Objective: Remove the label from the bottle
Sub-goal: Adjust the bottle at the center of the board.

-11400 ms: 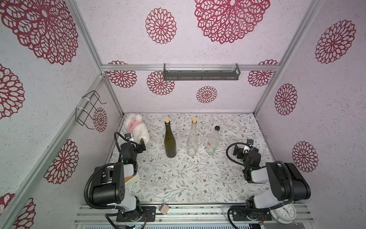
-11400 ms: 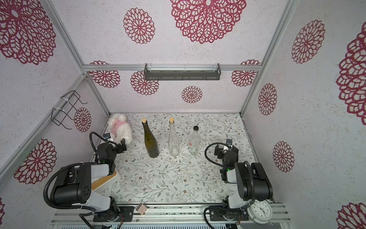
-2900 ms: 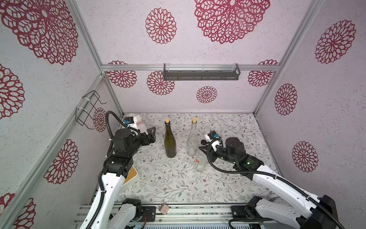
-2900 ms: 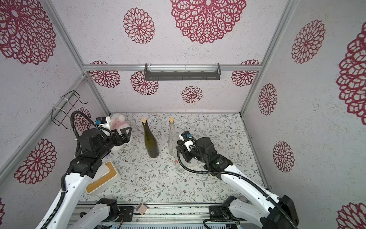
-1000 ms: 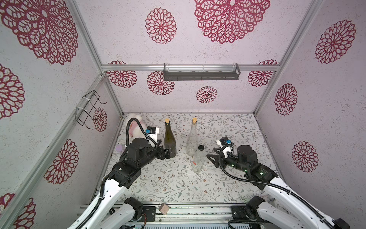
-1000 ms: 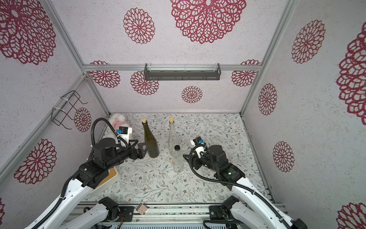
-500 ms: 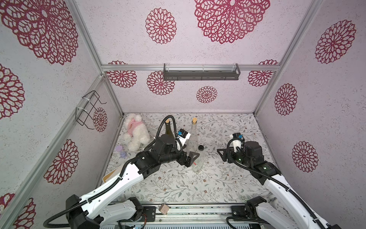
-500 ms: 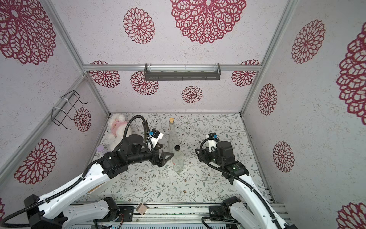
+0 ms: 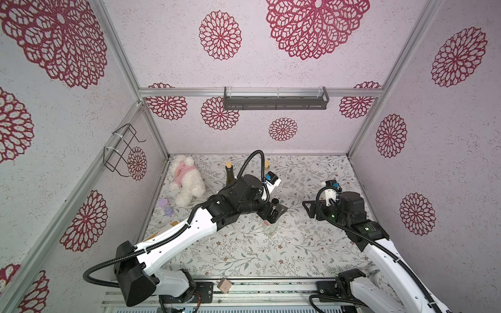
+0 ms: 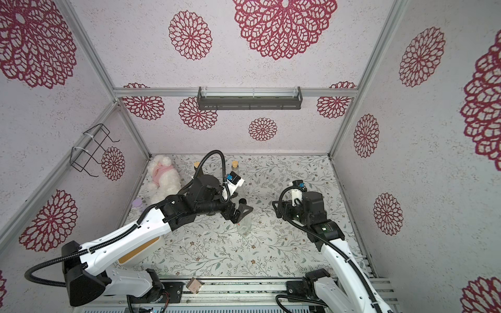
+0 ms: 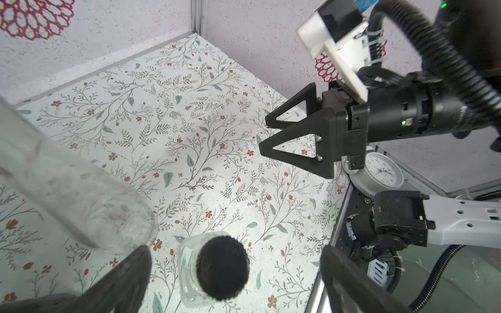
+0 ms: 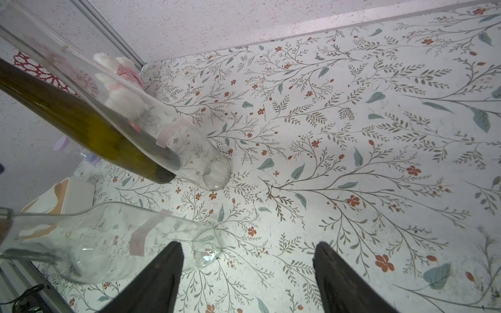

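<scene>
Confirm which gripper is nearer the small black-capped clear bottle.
Left. The left gripper, open, straddles the cap of the small bottle; the right gripper, also open, sits off to one side, touching nothing.

A lab robot cell: aluminium frame (image 9: 189, 92), papered walls (image 9: 244, 141), left arm (image 9: 176, 238) and right arm (image 9: 379, 252) on a base rail (image 9: 271, 287).

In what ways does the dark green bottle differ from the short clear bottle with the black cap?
The dark green bottle is olive glass; the short clear bottle is see-through. The green one is taller and closed with a cork; the short one has a black cap. The short one carries pale tape strips; none show on the green one. Both stand upright on the floral table.
</scene>
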